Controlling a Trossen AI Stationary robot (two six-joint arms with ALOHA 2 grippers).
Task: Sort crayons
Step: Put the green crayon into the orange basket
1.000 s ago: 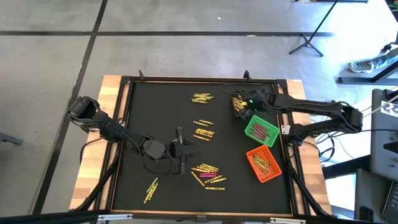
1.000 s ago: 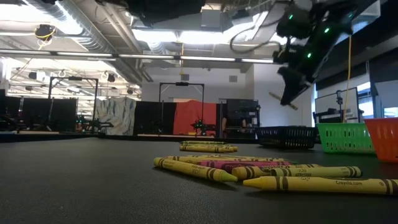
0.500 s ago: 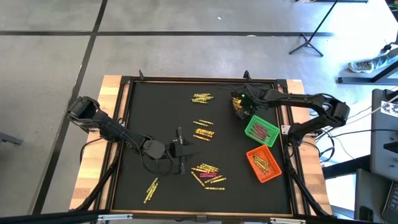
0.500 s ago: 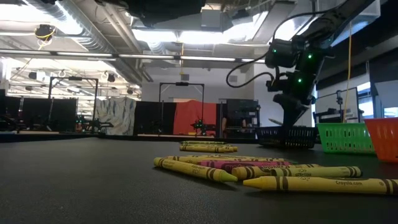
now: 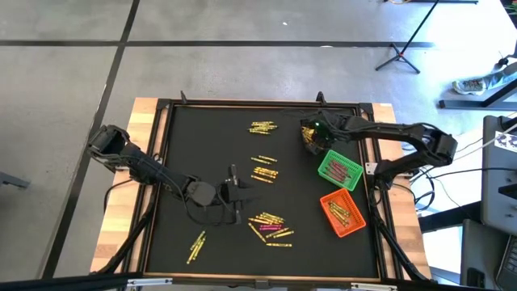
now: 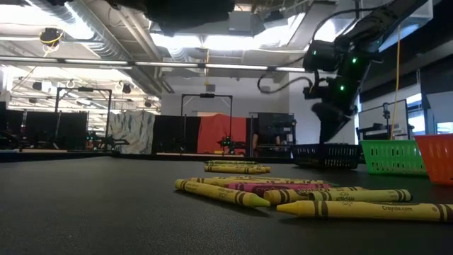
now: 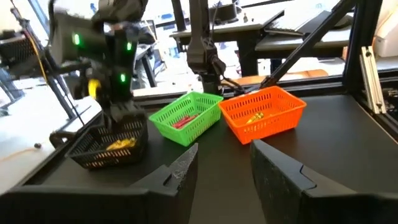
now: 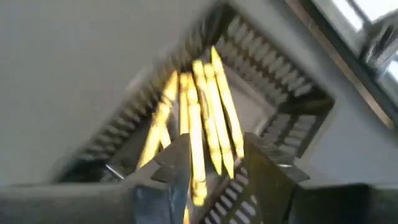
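My right gripper hangs open just above the black bin at the far right of the mat, and holds nothing. In the right wrist view its fingers stand apart over several yellow crayons lying in that bin. My left gripper rests open and empty low over the mat's middle, its fingers pointing toward the bins. Loose crayons lie flat on the mat in small heaps: near the front, at the front left, in the middle and at the far side.
A green bin with red crayons and an orange bin with yellow ones stand along the mat's right side, nearer than the black bin. A raised black frame rims the mat. Open mat lies at the far left.
My right gripper has gone a little toward the far left and down to the black bin, then risen slightly. The crayon that stuck out of its fingers a second ago no longer shows there.
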